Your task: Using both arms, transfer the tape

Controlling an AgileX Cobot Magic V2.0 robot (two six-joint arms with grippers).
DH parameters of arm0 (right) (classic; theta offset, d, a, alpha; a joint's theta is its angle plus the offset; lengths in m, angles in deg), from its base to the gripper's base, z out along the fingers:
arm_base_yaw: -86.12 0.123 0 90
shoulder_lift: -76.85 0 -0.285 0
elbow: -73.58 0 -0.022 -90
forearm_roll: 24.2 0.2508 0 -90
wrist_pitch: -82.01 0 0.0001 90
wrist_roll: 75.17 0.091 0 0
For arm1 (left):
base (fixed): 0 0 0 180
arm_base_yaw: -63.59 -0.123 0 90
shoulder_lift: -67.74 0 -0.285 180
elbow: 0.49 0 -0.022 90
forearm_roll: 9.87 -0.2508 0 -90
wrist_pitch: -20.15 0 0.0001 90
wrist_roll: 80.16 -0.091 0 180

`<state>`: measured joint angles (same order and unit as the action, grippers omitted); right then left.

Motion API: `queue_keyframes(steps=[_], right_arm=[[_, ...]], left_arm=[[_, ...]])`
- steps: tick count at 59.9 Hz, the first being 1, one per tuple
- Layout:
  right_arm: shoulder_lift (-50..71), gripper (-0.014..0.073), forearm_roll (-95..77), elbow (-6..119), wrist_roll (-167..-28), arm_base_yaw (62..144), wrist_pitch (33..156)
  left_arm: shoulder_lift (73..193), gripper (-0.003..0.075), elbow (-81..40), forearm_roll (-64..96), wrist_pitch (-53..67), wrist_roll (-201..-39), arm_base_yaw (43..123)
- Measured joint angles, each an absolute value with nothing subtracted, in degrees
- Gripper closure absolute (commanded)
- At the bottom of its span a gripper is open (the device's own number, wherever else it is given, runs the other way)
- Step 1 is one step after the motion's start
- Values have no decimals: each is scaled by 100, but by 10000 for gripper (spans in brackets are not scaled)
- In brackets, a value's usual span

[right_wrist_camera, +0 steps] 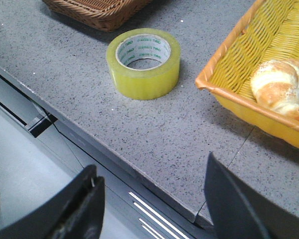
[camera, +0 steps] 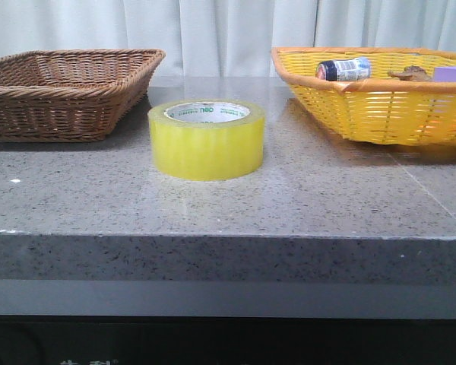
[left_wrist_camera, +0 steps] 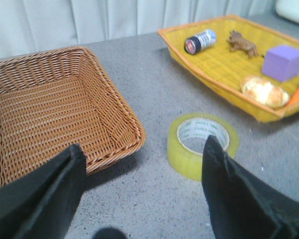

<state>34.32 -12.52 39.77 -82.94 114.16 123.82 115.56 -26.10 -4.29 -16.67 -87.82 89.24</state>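
Both jaws stood spread and empty, the packing tape roll [left_wrist_camera: 203, 144] lying flat on the tabletop [camera: 327, 205] ahead of them, best approached by straddling its rim.

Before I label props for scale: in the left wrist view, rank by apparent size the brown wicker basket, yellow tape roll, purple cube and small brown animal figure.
Brown wicker basket
Yellow tape roll
Purple cube
Small brown animal figure
The tape sits nearer the camera, inflating it.
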Motion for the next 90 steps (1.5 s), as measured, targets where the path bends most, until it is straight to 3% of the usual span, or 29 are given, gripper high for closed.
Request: queue_keyframes(steps=[32, 53, 90], right_arm=[[3432, 127, -1252, 3977, -8294, 11416, 12386], [3432, 127, -1252, 3977, -8285, 11416, 12386], [3432, 127, -1252, 3969, -8285, 11416, 12395]], left_arm=[[15087, 229, 262, -417, -3965, -11356, 10176], [17150, 229, 1903, -417, -5048, -12235, 10523], [18583, 229, 2296, -772, -5111, -12320, 10531]])
